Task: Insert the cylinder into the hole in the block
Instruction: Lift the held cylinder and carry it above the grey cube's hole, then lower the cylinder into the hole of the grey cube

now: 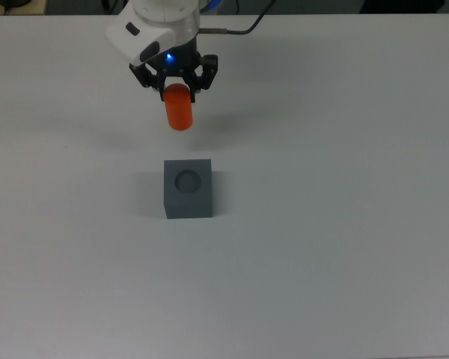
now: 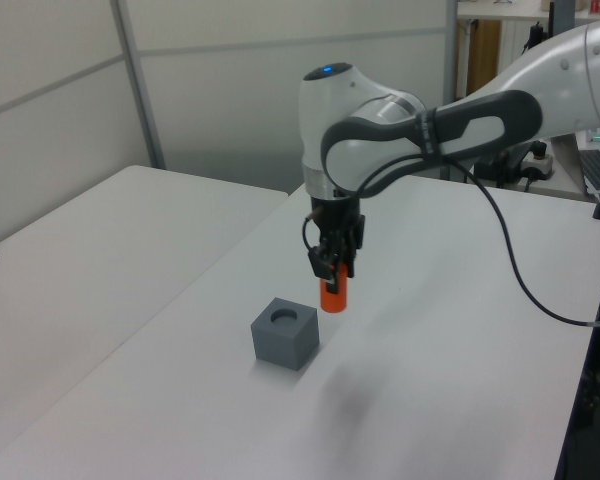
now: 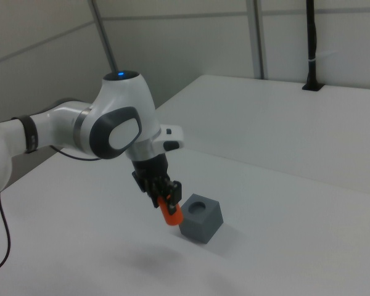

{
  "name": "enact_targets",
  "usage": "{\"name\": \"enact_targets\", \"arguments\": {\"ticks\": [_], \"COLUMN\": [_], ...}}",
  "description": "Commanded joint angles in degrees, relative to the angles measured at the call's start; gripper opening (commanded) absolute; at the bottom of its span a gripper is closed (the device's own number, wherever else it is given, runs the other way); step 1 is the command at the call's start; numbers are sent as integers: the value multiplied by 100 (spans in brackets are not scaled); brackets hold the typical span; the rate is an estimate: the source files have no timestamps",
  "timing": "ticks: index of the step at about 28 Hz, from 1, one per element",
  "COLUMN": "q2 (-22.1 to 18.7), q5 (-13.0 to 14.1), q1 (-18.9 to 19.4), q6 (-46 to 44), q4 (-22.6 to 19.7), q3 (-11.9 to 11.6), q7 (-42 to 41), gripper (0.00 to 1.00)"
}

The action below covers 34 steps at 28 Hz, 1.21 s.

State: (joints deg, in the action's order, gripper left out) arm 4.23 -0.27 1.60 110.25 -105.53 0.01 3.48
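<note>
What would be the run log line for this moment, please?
gripper: shut on cylinder | cylinder: lifted | block: hole empty

1. I see a plain white table (image 1: pixel 344 262) filling the top view, matte and unmarked.
2. In the left view, a second white table (image 2: pixel 100 250) stands beside it, with a narrow gap between them.
3. Pale partition panels (image 2: pixel 280 90) with a grey upright post (image 2: pixel 135 85) stand behind both tables.
4. A black pole (image 3: pixel 311 43) rises at the far table edge in the right view.
</note>
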Motion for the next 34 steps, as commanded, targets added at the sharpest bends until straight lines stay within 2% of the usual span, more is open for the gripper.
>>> {"name": "enact_targets", "arguments": {"ticks": [1, 3, 5, 15, 34], "q2": [947, 1158, 1229, 1431, 1537], "q5": [115, 115, 115, 124, 106], "q1": [16, 16, 16, -2, -19], "q6": [-303, -303, -294, -22, 374], "q4": [1156, 1393, 1447, 1465, 1465], "q3": [-10, -10, -10, 8, 25], "q7": [-49, -49, -49, 56, 57], "gripper": [0, 0, 0, 0, 0]}}
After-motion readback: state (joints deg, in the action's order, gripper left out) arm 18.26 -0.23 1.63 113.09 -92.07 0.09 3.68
